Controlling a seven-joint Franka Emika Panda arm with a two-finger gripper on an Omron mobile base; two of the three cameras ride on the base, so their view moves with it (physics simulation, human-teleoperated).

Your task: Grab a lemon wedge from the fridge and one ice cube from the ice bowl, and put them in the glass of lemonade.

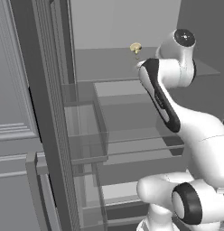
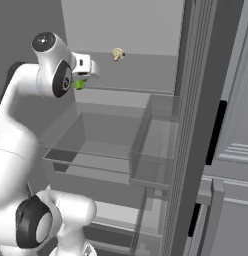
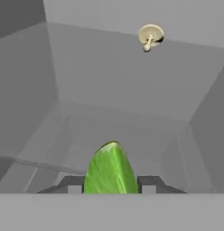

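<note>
**Lemon wedge pinched between the pincer tips inside the fridge**

The white arm reaches into the open fridge (image 1: 86,135), its hand up at the level of the top glass shelf. In the hand view the pincer (image 3: 111,184) has its two dark fingertips (image 3: 72,184) set on either side of the lemon wedge (image 3: 110,171), a bright green sliver standing upright between them and touching both; the pincer is pinching the wedge. From the right base view the same green bit (image 2: 79,84) shows just beside the hand, under its white wrist block, over the left part of the fridge's interior.

Farther back on the top shelf, near the rear wall, sits a small beige-yellow lump (image 3: 150,36) with a short stalk, well apart from the wedge. It appears to the right of the hand in the right base view (image 2: 118,53) and to the left of the arm's upper joint in the left base view (image 1: 135,47).

Below the hand lie more glass shelves (image 2: 96,150) and clear door bins (image 1: 84,135).
</note>
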